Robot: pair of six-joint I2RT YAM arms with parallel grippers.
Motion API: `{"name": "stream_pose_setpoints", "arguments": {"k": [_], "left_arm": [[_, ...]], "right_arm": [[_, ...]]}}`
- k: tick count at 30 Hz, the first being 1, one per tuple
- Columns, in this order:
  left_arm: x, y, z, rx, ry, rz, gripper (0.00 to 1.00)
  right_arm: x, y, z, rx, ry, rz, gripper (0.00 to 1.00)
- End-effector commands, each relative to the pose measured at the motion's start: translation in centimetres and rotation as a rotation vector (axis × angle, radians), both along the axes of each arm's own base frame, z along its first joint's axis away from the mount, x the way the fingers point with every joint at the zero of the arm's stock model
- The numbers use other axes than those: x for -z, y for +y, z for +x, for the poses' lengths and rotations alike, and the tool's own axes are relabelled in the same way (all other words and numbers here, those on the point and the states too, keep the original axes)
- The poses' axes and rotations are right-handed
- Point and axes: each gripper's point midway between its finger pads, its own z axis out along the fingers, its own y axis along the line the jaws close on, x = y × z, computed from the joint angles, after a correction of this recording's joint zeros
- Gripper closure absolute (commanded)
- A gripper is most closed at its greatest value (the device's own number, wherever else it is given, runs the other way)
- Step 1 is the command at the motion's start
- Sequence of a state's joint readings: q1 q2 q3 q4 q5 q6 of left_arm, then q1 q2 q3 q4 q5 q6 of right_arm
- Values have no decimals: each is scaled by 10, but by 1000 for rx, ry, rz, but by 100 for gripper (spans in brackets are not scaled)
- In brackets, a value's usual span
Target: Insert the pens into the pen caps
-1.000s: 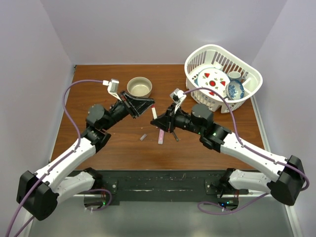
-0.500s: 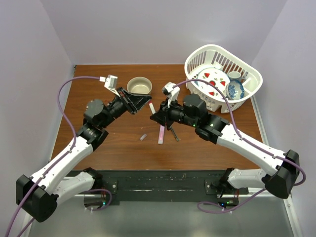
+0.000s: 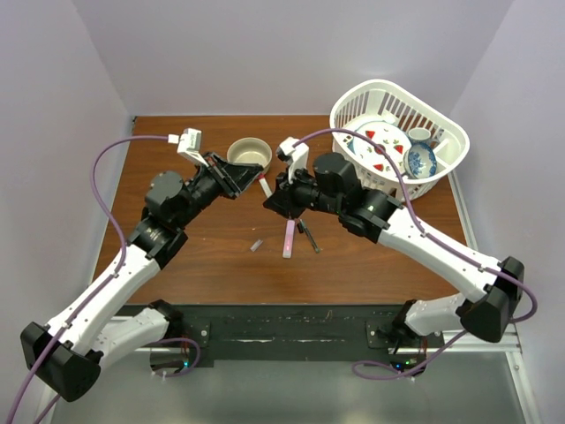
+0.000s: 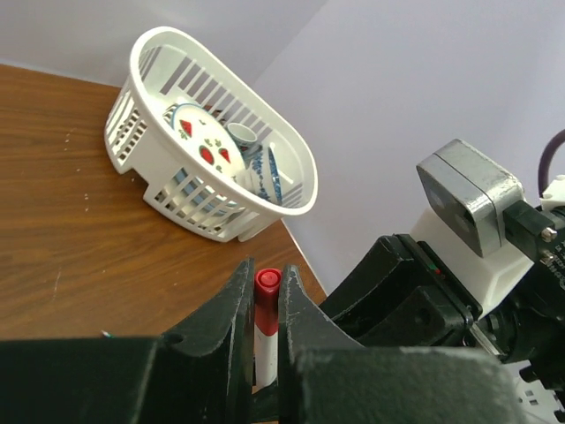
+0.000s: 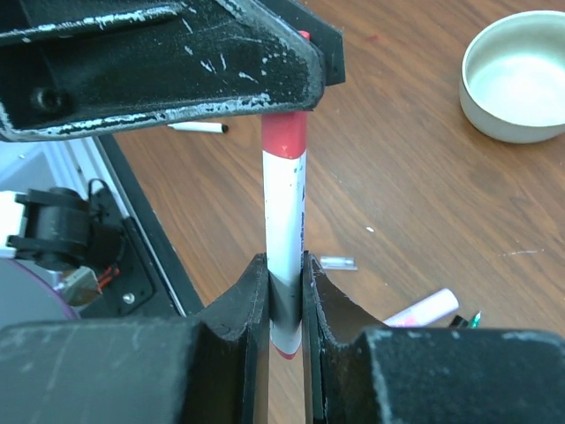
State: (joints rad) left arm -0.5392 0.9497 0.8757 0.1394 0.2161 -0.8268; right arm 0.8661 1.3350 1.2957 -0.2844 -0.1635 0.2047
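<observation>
Both arms have swung toward 12 o'clock since a second ago, carrying their shared load through the air toward the bowl (image 3: 249,155). The left gripper (image 4: 266,296) is clamped on the red cap (image 4: 267,281), and the right gripper (image 5: 284,291) is pinched tight on the white pen (image 5: 284,212) near its lower end. Pen and cap hang in the air between them in one straight line, at about 5 o'clock from the bowl.

From the right wrist view, cap and barrel meet with no gap showing, so this one looks seated or very nearly so. Whether it has clicked home I can't tell.

Down at 6 o'clock from the grippers lie the pink marker (image 3: 289,238) and, just beside it, the dark pen (image 3: 309,237). The grey cap (image 3: 257,246) sits a little off at their 9 o'clock, so there's more to do. The basket (image 3: 446,141) stays out at 2 o'clock.

On handling, these pens are light, stiff, smooth plastic and far thinner than the fingers. They will likely roll or pivot in a loose pinch. It seems best to grip mid-barrel, square across, leaving the tip end free. The caps are short and need a centred hold so they don't cock sideways under the push.
</observation>
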Motion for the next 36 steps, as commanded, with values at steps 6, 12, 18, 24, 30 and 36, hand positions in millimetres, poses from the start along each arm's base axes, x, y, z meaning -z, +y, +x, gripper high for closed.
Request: {"name": "stream_pose_setpoints", "arguments": {"k": [6, 12, 18, 24, 30, 36], "left_arm": [[90, -33, -68, 263, 318, 164, 100], [99, -30, -83, 312, 271, 147, 100], [108, -31, -95, 359, 280, 130, 100], [119, -38, -113, 438, 275, 103, 100], [124, -34, -130, 490, 305, 107, 100], [138, -32, -146, 547, 380, 124, 100]], "right_arm": [[-141, 5, 57, 166, -349, 280, 100], [-154, 9, 58, 136, -357, 299, 100], [-180, 7, 58, 96, -364, 413, 100], [-178, 3, 70, 88, -305, 481, 100], [-186, 2, 76, 30, -336, 512, 100], [-197, 5, 67, -56, -442, 487, 100]]}}
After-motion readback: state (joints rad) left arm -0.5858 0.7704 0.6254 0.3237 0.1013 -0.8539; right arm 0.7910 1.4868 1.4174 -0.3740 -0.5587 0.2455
